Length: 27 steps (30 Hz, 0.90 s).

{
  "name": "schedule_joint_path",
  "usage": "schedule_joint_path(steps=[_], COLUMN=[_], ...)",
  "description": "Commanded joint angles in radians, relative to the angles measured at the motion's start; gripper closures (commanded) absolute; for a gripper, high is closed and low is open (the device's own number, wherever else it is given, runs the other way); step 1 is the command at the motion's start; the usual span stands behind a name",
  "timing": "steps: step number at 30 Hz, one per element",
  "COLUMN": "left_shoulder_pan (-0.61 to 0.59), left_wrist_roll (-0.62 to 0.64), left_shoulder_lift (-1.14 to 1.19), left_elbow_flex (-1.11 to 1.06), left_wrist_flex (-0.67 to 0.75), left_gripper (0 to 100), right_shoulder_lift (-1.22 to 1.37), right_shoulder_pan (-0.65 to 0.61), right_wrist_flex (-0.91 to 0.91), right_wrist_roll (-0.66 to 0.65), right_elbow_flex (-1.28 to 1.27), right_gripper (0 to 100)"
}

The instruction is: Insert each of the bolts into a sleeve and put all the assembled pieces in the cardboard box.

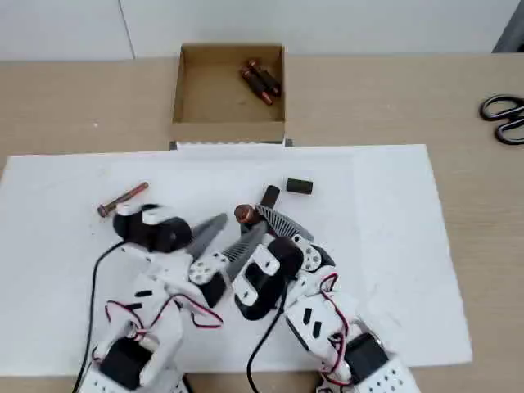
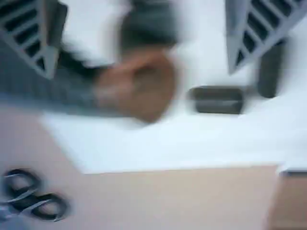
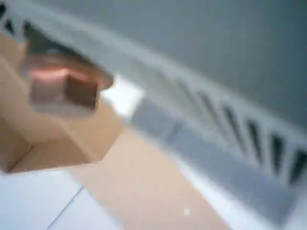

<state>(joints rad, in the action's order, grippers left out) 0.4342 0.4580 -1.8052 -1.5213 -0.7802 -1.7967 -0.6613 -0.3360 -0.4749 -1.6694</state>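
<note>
Bolt (image 1: 245,214), high view: pinched in right gripper (image 1: 255,214) above white paper (image 1: 393,246), beside a sleeve (image 1: 269,196); second bolt (image 1: 123,199) loose; assembled pieces (image 1: 260,80) in cardboard box (image 1: 214,102). Left wrist view: left gripper (image 2: 141,74) spread, empty. Right wrist view: bolt before box. Step judged: transfer; next, bring bolt over cardboard box.

No text, label, number or sign is readable on the cardboard box (image 1: 229,131) or anything else.
</note>
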Motion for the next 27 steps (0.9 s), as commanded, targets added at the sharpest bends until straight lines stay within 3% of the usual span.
schedule_joint_path(steps=[1, 5, 11, 16, 23, 27], left_shoulder_pan=[-0.014, -0.017, -0.014, -0.021, -0.267, -0.407], left_wrist_roll=[-0.015, -0.015, -0.015, -0.017, -0.054, -0.155], left_shoulder_lift=[-0.009, -0.009, -0.011, -0.011, -0.009, -0.009], left_elbow_flex=[0.085, 0.113, 0.168, 0.194, 0.097, -0.09], left_wrist_flex=[-0.058, -0.064, -0.064, -0.063, -0.051, 0.087], left_gripper=[78, 81, 100, 100, 99, 99], right_shoulder_lift=[-0.016, -0.015, -0.015, -0.015, -0.015, -0.013], right_shoulder_pan=[0.002, 0.004, 0.061, 0.104, 0.22, 0.259], right_wrist_flex=[0.001, -0.001, -0.045, -0.048, -0.039, -0.039], right_wrist_roll=[-0.002, -0.002, -0.002, -0.002, 0.054, 0.08], right_elbow_flex=[-0.014, -0.014, -0.014, -0.014, 0.021, 0.086], right_gripper=[99.6, 99.6, 99.6, 99.6, 99.6, 99.6])
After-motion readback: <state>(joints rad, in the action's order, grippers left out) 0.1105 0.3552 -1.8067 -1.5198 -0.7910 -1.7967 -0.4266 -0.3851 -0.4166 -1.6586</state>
